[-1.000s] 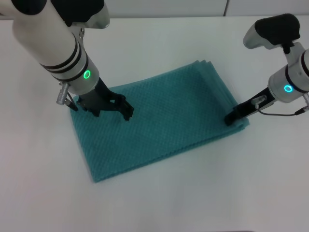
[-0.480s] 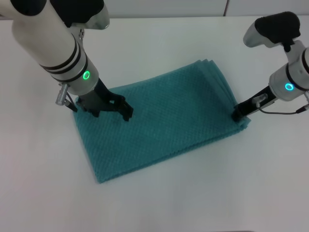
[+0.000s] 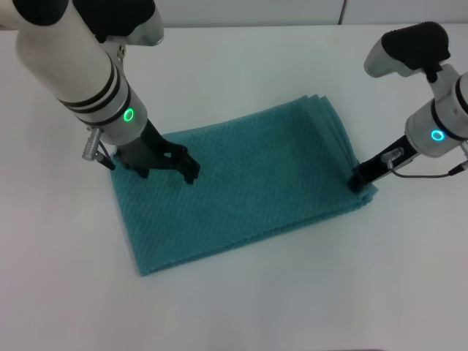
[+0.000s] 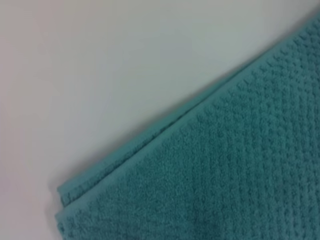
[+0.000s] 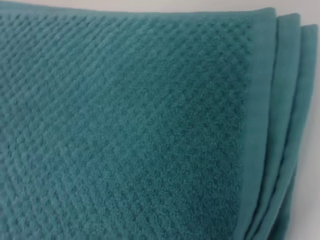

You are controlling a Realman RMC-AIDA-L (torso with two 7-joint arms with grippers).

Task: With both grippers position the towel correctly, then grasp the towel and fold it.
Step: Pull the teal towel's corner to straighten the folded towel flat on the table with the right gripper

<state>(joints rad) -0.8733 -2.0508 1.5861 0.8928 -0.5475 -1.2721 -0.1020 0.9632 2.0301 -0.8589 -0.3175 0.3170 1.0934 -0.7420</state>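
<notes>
Your left gripper has its black fingers spread wide and held above the towel, near the cloth's 9 o'clock corner; nothing is pinched between them. Your right gripper meets the towel at its 3 o'clock edge, just where the layered hems stack up, but whether its tips are parted or closed on the cloth cannot be told from here. The right wrist view only shows the stepped hems close up, and the left wrist view only a doubled corner against the bare white table.

The towel lies flat at the middle of the table, skewed, its long axis running from about 8 o'clock to 2 o'clock. You are, by the look of it, in the positioning step: both arms are at opposite ends, and the towel is already folded in layers.

Next you need to square the cloth to the table edge. Then take a firm pinch through all layers at each end before lifting, or the stacked hems may slide apart.
</notes>
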